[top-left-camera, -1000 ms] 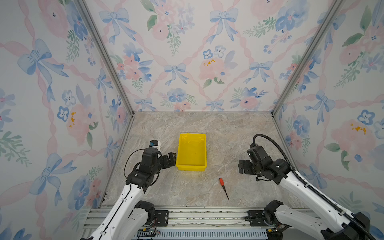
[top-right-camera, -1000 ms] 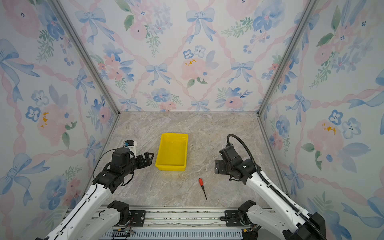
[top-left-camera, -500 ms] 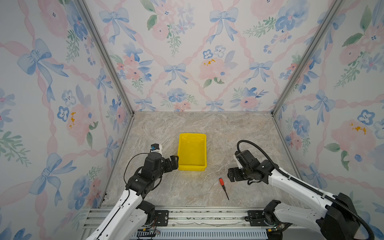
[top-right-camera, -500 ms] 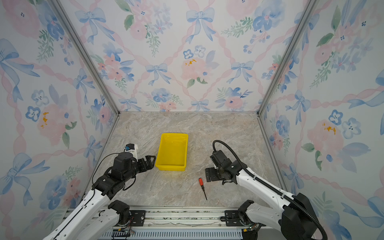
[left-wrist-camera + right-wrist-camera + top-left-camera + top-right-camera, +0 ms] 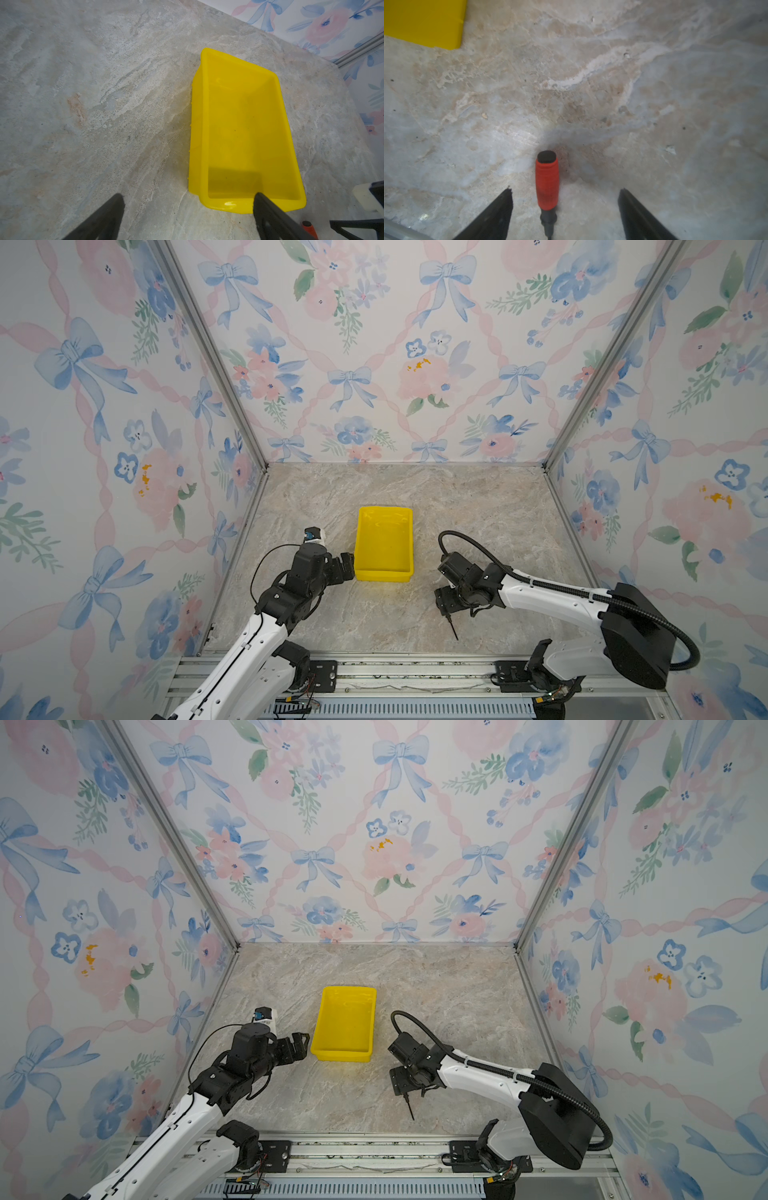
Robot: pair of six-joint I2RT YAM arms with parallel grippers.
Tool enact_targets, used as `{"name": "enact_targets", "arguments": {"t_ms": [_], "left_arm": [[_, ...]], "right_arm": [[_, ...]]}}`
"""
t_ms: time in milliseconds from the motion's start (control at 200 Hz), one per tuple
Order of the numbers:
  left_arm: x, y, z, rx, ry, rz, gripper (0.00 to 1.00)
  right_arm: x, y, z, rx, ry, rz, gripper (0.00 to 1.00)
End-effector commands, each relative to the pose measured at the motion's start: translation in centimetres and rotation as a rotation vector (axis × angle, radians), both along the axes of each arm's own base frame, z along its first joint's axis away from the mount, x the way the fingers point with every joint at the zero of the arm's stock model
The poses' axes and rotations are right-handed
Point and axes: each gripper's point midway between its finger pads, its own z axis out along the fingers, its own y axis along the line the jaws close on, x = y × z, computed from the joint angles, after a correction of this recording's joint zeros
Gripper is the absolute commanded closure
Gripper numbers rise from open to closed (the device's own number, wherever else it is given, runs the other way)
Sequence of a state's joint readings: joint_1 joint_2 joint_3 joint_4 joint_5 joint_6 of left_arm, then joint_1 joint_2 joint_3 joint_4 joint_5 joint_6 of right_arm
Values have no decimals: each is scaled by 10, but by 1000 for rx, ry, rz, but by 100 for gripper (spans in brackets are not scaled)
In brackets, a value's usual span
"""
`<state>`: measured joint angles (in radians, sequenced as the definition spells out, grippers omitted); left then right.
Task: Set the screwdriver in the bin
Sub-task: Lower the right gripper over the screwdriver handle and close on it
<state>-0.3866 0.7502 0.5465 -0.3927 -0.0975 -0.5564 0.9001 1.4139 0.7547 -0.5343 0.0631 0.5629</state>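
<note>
Nearest, just beyond the front rail [image 5: 395, 672]: the screwdriver [image 5: 453, 628], flat on the bench [image 5: 374, 626]. Thin dark shaft running out toward 5 o'clock, handle end toward 11 and hidden in both top views under the right end effector [image 5: 448, 606].

From the right wrist: orange-red handle between the two black fingers [image 5: 496, 212], jaws apart, bare bench showing on each side, nothing clamped yet.

Likely light, rigid and hard-shelled. Round handle, so apt to roll or squirt sideways if pinched off-centre (shaft far too thin and slick for a sure pinch). Best taken across the middle of the handle, fat part square between the pads, squeezed firmly with no fear of crushing.

Farther back, at about 11 o'clock from the screwdriver: the bin [image 5: 384, 573], yellow, low-walled, empty, upright on the bench.

At its 8 o'clock corner: the left end effector [image 5: 346, 566], jaws spread, holding nothing. One finger over the near rim in the left wrist view, contact with it unclear.

Low walls, so probably little lift needed; lay the tool in lengthwise.
</note>
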Motion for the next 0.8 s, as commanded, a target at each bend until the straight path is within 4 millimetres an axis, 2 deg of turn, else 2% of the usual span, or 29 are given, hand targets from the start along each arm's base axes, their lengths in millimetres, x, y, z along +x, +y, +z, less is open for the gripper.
{"name": "enact_targets", "arguments": {"t_ms": [0, 195, 385, 795], "left_arm": [[-1, 1, 0, 49, -2, -30, 3], [1, -4, -5, 68, 21, -62, 3], [1, -4, -7, 63, 25, -60, 3], [0, -2, -2, 58, 1, -48, 3]], "right_arm": [[4, 10, -1, -14, -30, -26, 24], [5, 9, -6, -34, -33, -93, 34], [6, 16, -12, -76, -33, -65, 44], [2, 17, -19, -117, -14, -72, 81]]}}
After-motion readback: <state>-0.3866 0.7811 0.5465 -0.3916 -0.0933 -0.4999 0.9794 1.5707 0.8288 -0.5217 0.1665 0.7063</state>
